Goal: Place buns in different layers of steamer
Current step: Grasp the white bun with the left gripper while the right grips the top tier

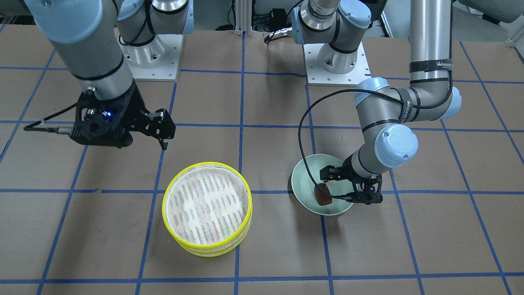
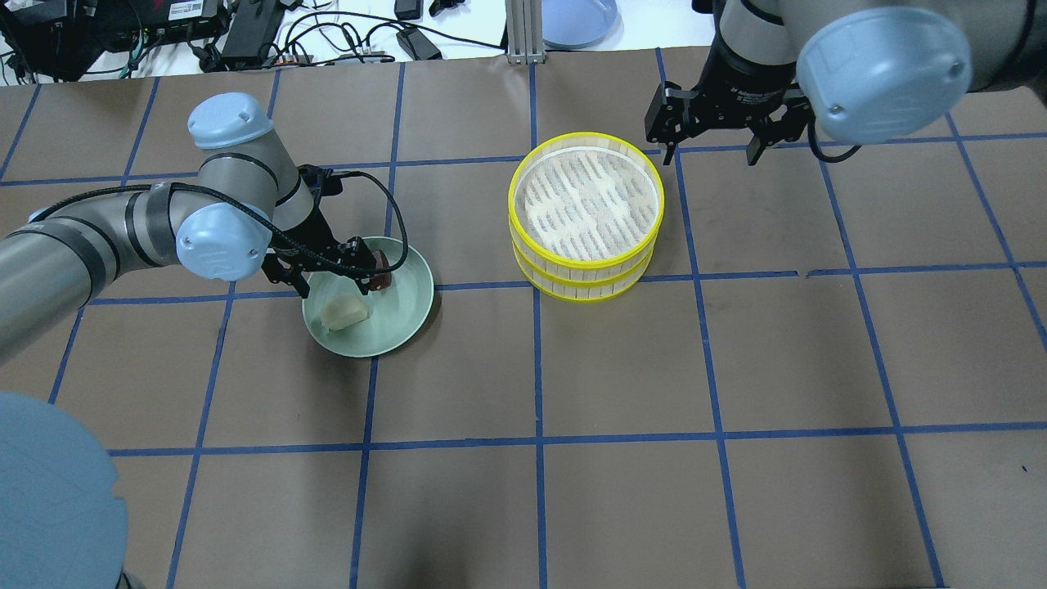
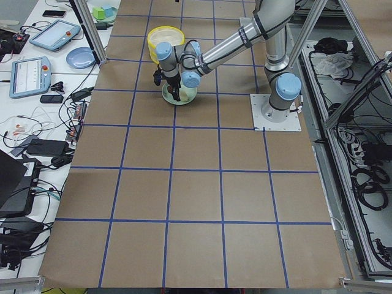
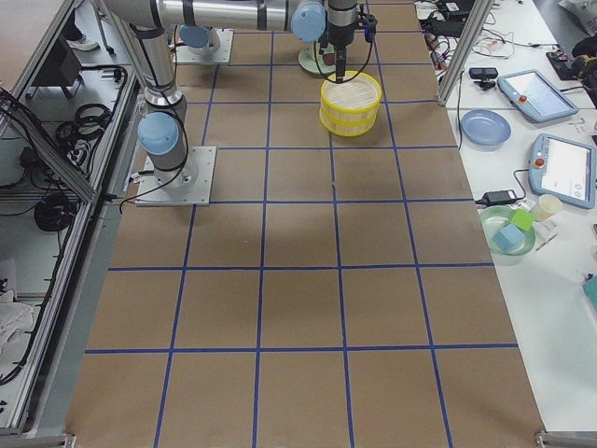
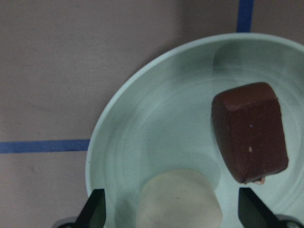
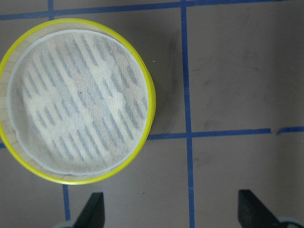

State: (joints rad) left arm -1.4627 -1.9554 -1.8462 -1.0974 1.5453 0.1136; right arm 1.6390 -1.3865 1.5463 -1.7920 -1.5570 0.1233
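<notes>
The steamer point(image 2: 585, 204) is two stacked yellow-rimmed trays with a white dashed liner on top, and the top tray is empty. It also shows in the front view point(image 1: 206, 203) and the right wrist view point(image 6: 76, 97). A pale green plate point(image 2: 409, 319) to its left holds the cream-white bun point(image 2: 343, 311) and the reddish-brown bun point(image 2: 379, 281). My left gripper point(image 2: 334, 286) is open, low over the plate. In the left wrist view its fingertips point(image 5: 97, 209) straddle the cream bun point(image 5: 178, 199), with the brown bun point(image 5: 249, 130) further out. My right gripper point(image 2: 710, 151) is open and empty, above the table beyond the steamer.
The two arm bases point(image 1: 151, 57) stand at the robot's side of the table. A blue plate point(image 2: 577, 20) and cables lie past the far edge. Blue tape lines grid the brown table.
</notes>
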